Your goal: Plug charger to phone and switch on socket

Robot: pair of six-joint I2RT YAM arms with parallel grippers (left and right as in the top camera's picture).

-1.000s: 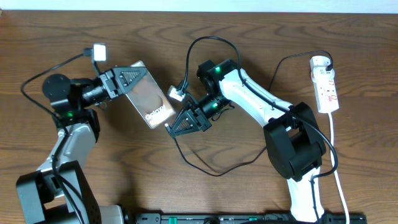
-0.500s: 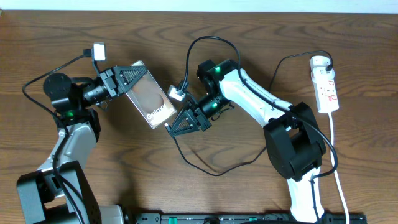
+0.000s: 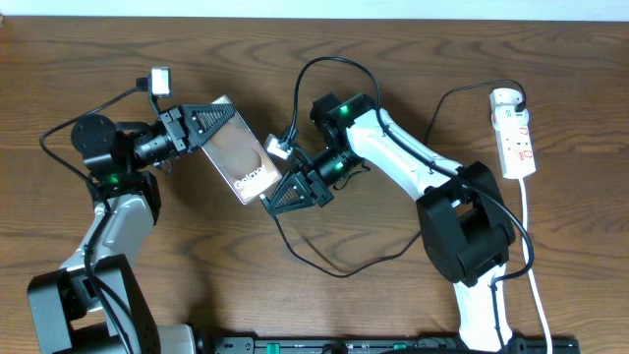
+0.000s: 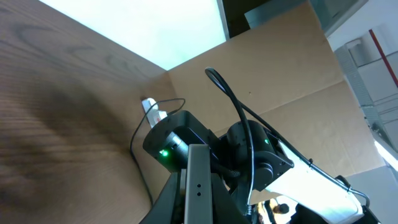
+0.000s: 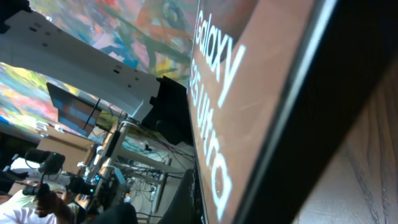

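The left tool (image 3: 201, 128) is clamping the phone (image 3: 241, 157) at centre-left. The right tool (image 3: 275, 202), pinched shut seemingly on the tip of the charger (image 3: 339, 273), is pointing at the phone's near end. Plugging in is looking unfinished, and the socket (image 3: 515, 138), far right on the desk (image 3: 570, 226), is probably awaiting switching.
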